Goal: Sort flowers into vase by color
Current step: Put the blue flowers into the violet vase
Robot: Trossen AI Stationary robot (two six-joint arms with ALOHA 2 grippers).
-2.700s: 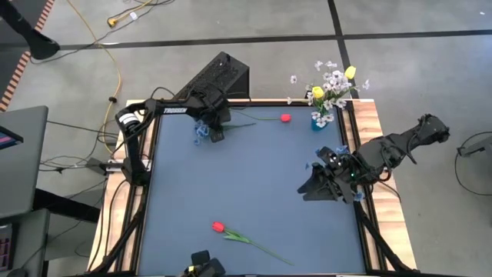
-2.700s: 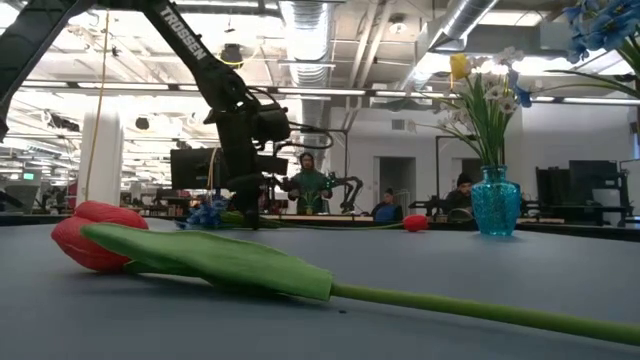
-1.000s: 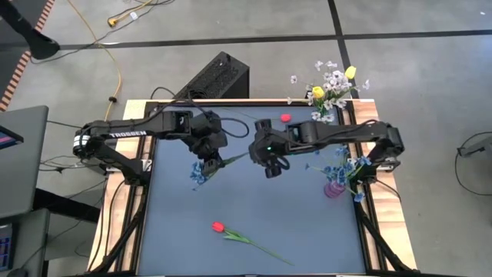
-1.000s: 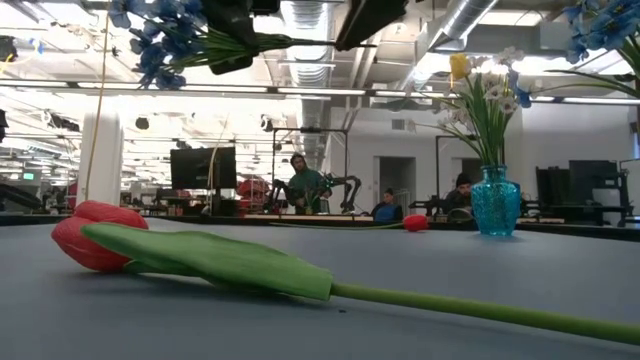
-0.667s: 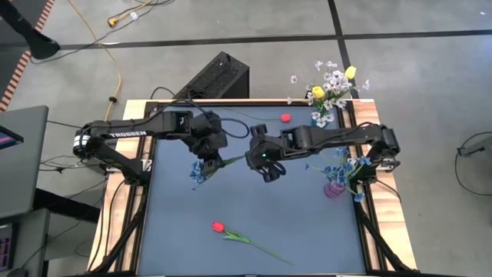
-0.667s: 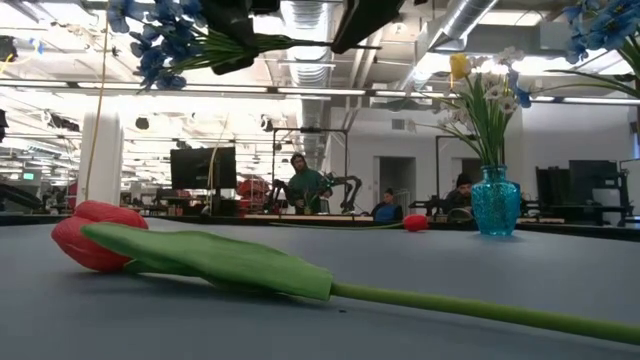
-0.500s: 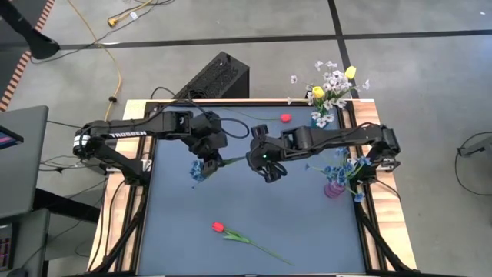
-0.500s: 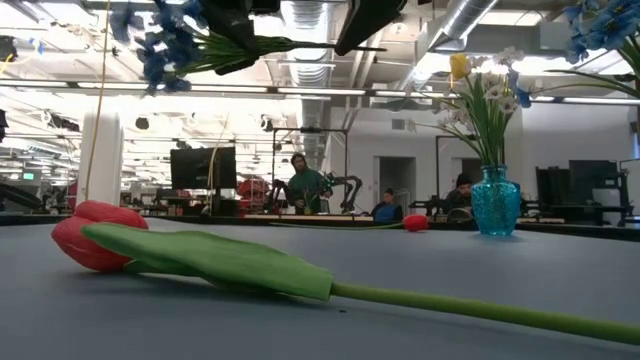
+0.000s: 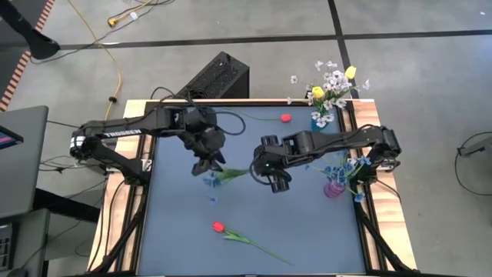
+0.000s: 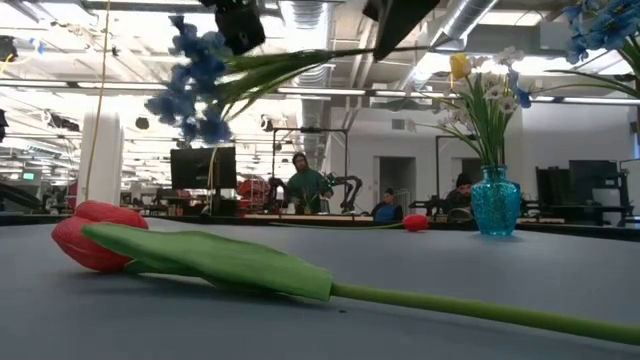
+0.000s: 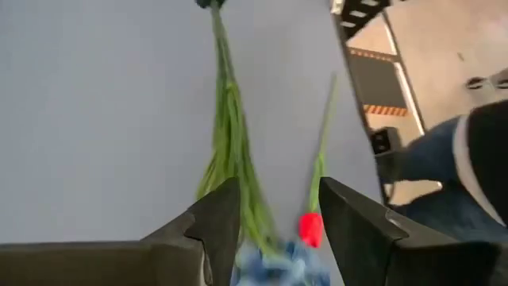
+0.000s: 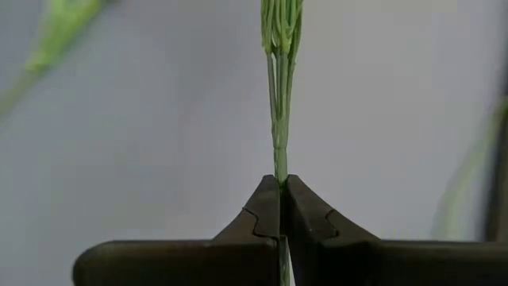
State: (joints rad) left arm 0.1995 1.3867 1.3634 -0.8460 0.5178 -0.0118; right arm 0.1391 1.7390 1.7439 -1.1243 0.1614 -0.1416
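Observation:
A blue flower [image 9: 211, 178] on a leafy green stem [image 10: 300, 60] hangs in the air over the middle of the table. My right gripper [image 9: 265, 173] is shut on the stem's end. My left gripper [image 9: 204, 163] is open above the blue head [image 10: 195, 90], its fingers [image 11: 214, 226] on either side of the stem without gripping it. A pink vase [image 9: 334, 188] with blue flowers stands at the right edge. A blue vase [image 9: 321, 119] with white and yellow flowers stands at the far right corner. My right gripper pinches the stem's bare end [image 12: 279, 171] between its two fingertips, and the stem runs on straight ahead in line with the fingers. The fingers slant down from the table's right. The flower is lifted clear, its stem near level and its blue head drooping toward the left.
One red tulip [image 9: 217, 227] lies near the front edge, its stem [image 9: 261, 248] trailing right. Another red tulip [image 9: 285, 118] lies at the far edge. Between them the mat [image 9: 307, 231] is bare. People [image 10: 305, 185] sit in the room beyond.
My right gripper has shut on the stem's end and gone down and toward the left. My left gripper has opened and let go of the flower. The blue head has swung down and toward the right, and the flower now hangs from the right gripper alone.

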